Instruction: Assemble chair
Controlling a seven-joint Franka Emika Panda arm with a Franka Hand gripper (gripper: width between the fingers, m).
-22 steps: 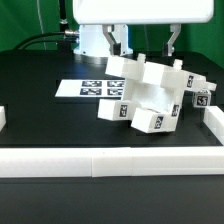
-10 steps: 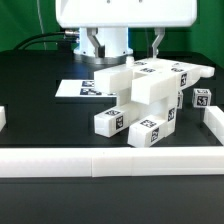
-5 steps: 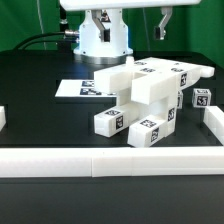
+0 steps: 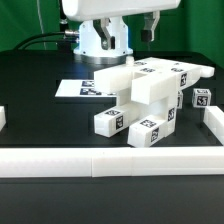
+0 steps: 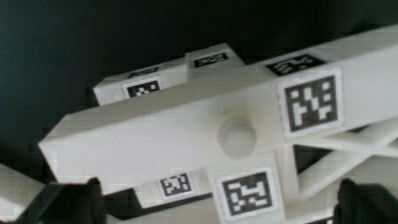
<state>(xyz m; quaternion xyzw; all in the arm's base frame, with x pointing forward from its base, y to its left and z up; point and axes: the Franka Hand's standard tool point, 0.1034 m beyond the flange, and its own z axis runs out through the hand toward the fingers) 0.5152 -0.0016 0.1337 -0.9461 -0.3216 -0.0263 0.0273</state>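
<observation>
One moment, two views. Found the chair [image 4: 150,88] as a cluster of glossy white blocks joined together, resting on the black table [image 4: 40,110] toward the exterior view's right. Noted black-and-white square tags on many of its faces. Saw a flat slab [image 4: 150,75] uppermost and tilted, with short square posts [image 4: 112,120] jutting out and touching the tabletop. Spotted one small tagged block [image 4: 200,98] just beside the cluster at the exterior view's right; could not tell whether touching or apart. Located the marker board [image 4: 80,88] flat on the table behind the cluster, toward the exterior view's left, partly hidden by it. Traced a low white rail [image 4: 110,160] along the near edge, with shorter rail pieces at both sides, bordering the table like the rim of a shallow tray. Counted inside that border the chair, the small tagged block and the marker board. Placed the gripper [image 4: 127,25] high above the table and just above the chair, close to it, before the white robot base [image 4: 100,42]. Read its jaws as spread wide, with nothing between them. Met in the wrist view a broad white face of the chair, marked with a large tag [image 5: 311,100] and smaller ones, beside crossed braces [image 5: 347,160].
</observation>
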